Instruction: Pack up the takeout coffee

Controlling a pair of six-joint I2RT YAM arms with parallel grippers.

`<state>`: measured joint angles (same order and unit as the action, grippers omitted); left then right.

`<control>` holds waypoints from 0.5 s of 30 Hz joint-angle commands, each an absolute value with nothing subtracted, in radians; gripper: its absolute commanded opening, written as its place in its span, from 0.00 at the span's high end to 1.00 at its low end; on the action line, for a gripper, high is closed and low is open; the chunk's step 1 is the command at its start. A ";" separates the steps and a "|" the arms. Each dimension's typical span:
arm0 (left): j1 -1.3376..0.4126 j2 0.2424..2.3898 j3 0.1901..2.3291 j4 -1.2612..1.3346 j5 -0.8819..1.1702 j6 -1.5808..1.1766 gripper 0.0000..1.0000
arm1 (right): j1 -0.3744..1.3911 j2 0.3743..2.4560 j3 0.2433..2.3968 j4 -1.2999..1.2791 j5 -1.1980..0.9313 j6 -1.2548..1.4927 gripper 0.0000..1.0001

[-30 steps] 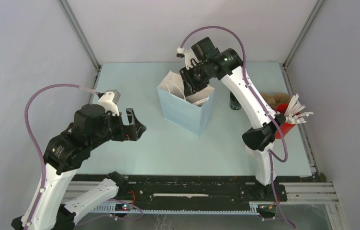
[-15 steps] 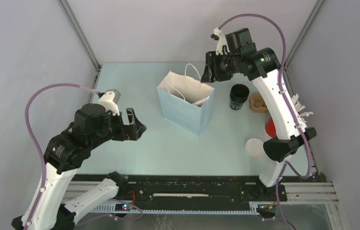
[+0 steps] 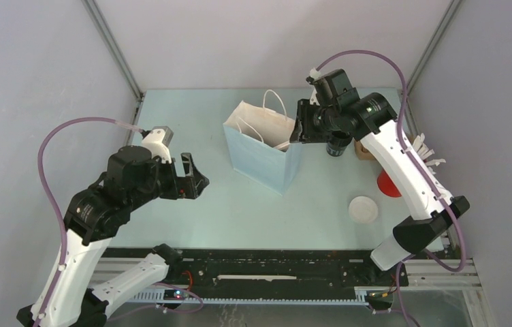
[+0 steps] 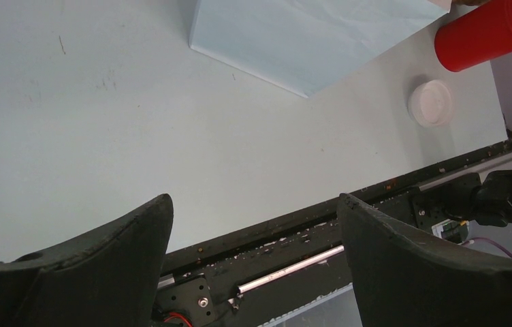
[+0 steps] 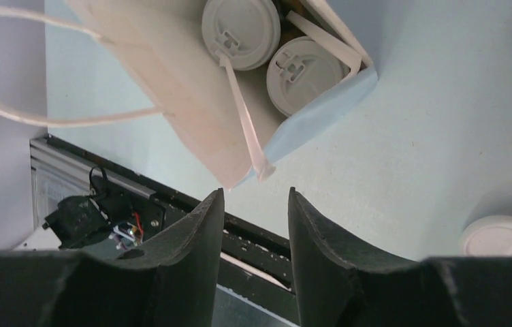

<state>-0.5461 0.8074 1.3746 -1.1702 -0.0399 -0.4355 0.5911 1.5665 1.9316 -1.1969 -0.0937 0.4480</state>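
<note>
Paper bag (image 3: 263, 146) stands upright mid-table, top open. Two lidded cups (image 5: 241, 30) sit side by side inside (right wrist cam looks straight down on them). A flat white strip (image 5: 243, 109) runs from one lid to the bag's rim. Right gripper (image 3: 299, 129) hovers at the bag's 2 o'clock corner, fingers partly apart, nothing between them. Left gripper (image 3: 195, 178) is at the bag's 8 o'clock, well apart from it, spread wide, empty. Loose lid (image 3: 363, 209) lies at 4 o'clock, red cup (image 3: 387, 184) near 3 o'clock. Black cup (image 3: 338, 144) is partly hidden behind the right arm.
</note>
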 commanded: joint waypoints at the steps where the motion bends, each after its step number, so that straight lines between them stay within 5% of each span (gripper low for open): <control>1: -0.538 0.810 1.424 -1.143 -0.019 -0.413 0.06 | 0.603 1.580 1.930 -1.092 -0.037 0.492 0.53; 10: -0.538 0.802 1.433 -1.162 -0.040 -0.411 0.05 | 0.604 1.631 1.956 -1.097 -0.007 0.484 0.69; 15: -0.538 0.803 1.432 -1.164 -0.043 -0.412 0.06 | 0.619 1.623 1.949 -1.125 0.000 0.480 0.68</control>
<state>-0.5453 0.8066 1.3746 -1.1709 -0.0410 -0.4347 0.5991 1.6405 1.9251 -1.1187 -0.0246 0.4728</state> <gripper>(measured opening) 0.945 0.322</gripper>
